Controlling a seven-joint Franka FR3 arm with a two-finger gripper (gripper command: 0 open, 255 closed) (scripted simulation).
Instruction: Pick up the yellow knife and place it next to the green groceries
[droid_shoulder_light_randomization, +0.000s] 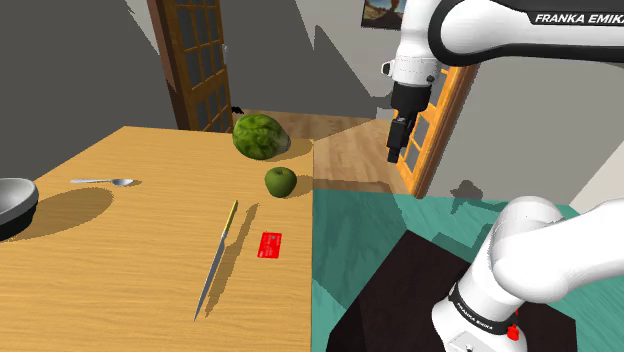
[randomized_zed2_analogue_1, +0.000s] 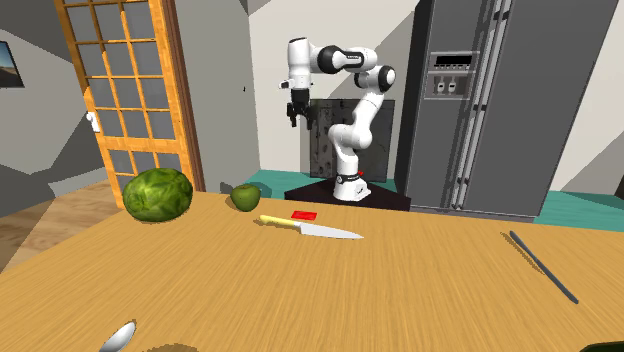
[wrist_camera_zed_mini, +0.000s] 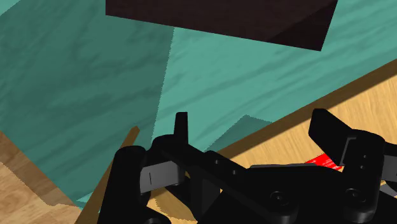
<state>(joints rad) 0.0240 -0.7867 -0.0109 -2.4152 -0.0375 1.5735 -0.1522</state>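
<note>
- The gripper (droid_shoulder_light_randomization: 393, 154) hangs high in the air beyond the edge of the table (droid_shoulder_light_randomization: 120, 290). It is over the teal floor (droid_shoulder_light_randomization: 370, 215) and points down, well apart from everything on the wood.
- In the wrist view its two black fingers (wrist_camera_zed_mini: 181, 127) stand spread, with nothing between them. Past them show the teal floor, a corner of the dark stand (wrist_camera_zed_mini: 216, 19) and a strip of the table's edge.
- The yellow-handled knife (droid_shoulder_light_randomization: 217, 262) lies flat on the table, untouched. Its handle end is towards the green apple (droid_shoulder_light_randomization: 280, 181) and its grey blade runs towards the shoulder view's bottom edge.
- The handle end is near the apple but not touching it. The large leafy green head (droid_shoulder_light_randomization: 260, 136) sits just behind the apple, by the table's far edge.
- A red card (droid_shoulder_light_randomization: 270, 245) lies just beside the knife, on the shoulder view's right of it.
- A spoon (droid_shoulder_light_randomization: 105, 181) and a dark bowl (droid_shoulder_light_randomization: 12, 205) rest well apart from the knife, towards the shoulder view's left.
- In the second exterior view the arm rises from its stand beside a grey fridge (randomized_zed2_analogue_1: 490, 100) — far behind the knife and the greens.
</note>
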